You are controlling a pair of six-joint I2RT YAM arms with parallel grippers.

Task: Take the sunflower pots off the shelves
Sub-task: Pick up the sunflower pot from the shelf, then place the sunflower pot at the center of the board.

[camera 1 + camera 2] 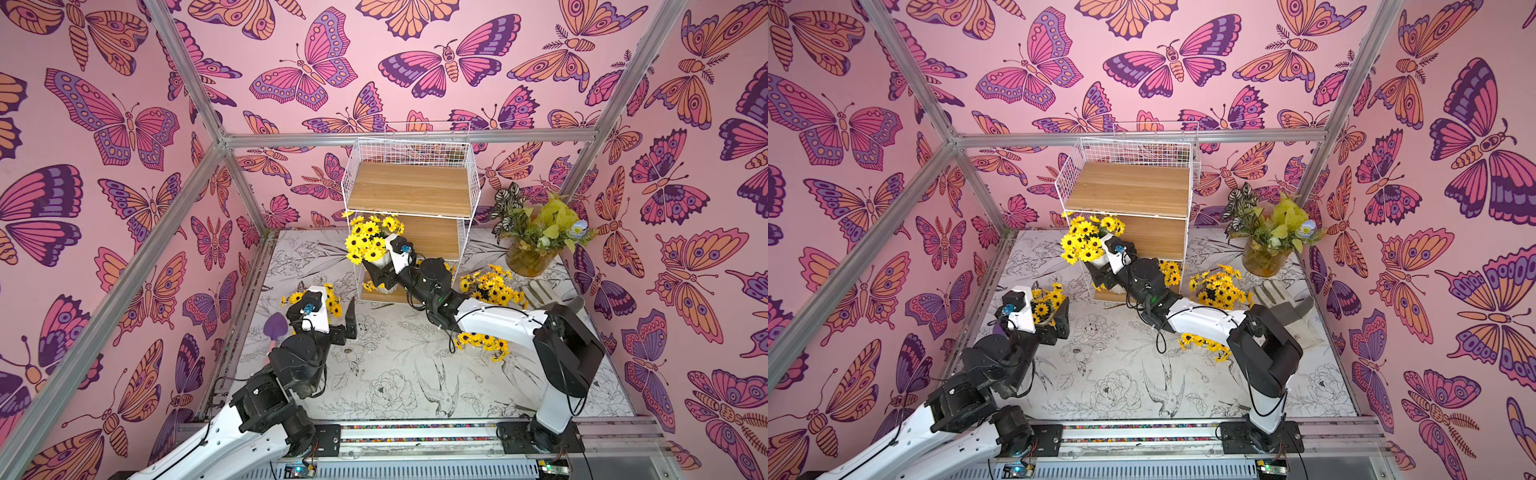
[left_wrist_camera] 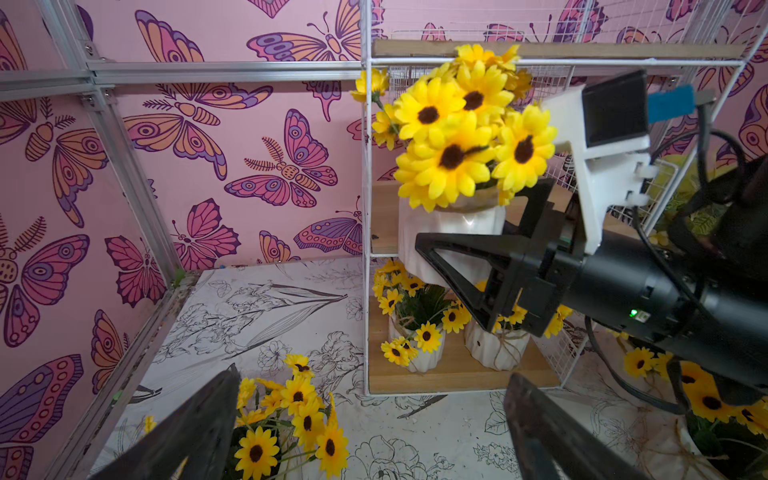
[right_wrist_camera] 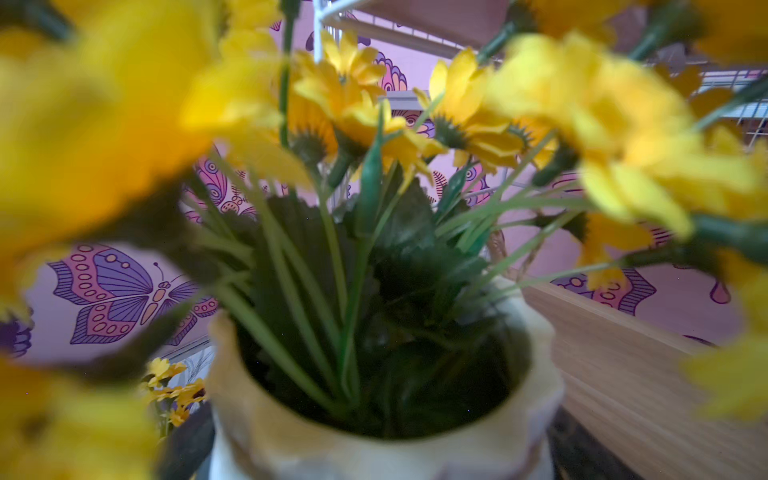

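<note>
White ribbed ceramic shows between the right fingers — they are clamped on the body of the held pot, at the left front corner of the middle tier of the shelves. Its long axis runs close to upright, leaning a little, and the fingers cross it from the side, below the blooms.

The pull-out, as I judge it, turns on a tight fit. The blooms sit just under the top board and just beside the white wire corner post, so the clear way looks to be outward through the open front, toward the arms, before any lift. Whether the base touches the middle board or hangs just off its front edge cannot be told.

Two bottom-tier pots stand side by side, the inner one partly screened by the right wrist. On the worktop are the left pot, the far pot and the forearm pot, whose body the right arm hides.

The left fingers are spread wide with nothing between them — poised over the left pot, well apart from the shelves. The right wrist view gives only blurred petals, stems and a pot rim.
</note>
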